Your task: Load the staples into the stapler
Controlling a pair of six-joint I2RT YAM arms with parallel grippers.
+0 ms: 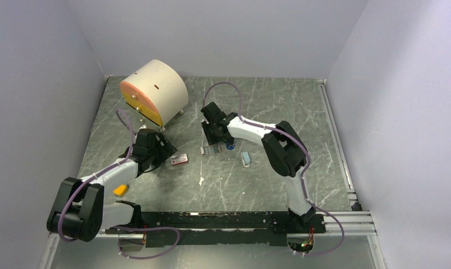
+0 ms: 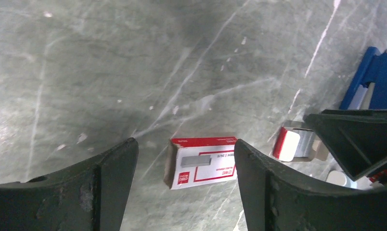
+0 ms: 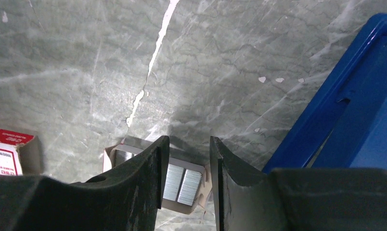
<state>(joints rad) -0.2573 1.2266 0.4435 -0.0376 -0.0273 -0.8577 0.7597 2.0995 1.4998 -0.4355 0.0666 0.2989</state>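
The jaws of the right gripper (image 3: pixel 187 140) stand drawn close together with a narrow gap between them, right over the staples (image 3: pixel 183 185). The wrist view does not show whether the fingers (image 3: pixel 143 187) actually pinch the block or only hang over it. The staples lie as silvery strips in a small open cardboard tray (image 3: pixel 109 156) on the table (image 3: pixel 85 72), partly hidden under one finger. The stapler (image 3: pixel 355 120) lies just beside them, its blue body running off the edge of the right wrist view.

The jaws of the left gripper (image 2: pixel 184 144) are spread wide and grasp nothing. The red-and-white box (image 2: pixel 203 161) lies flat on the table and shows between the two fingers (image 2: pixel 109 178), with bare table on either side of it.

In the top view, the box sits near the left gripper and the staples sit near the right gripper, close to the middle of the table. A light-blue and white piece (image 1: pixel 245 158) lies near the staples, apart from them. A cream drum (image 1: pixel 159 89) with an orange face lies on its side at the far left of the table.
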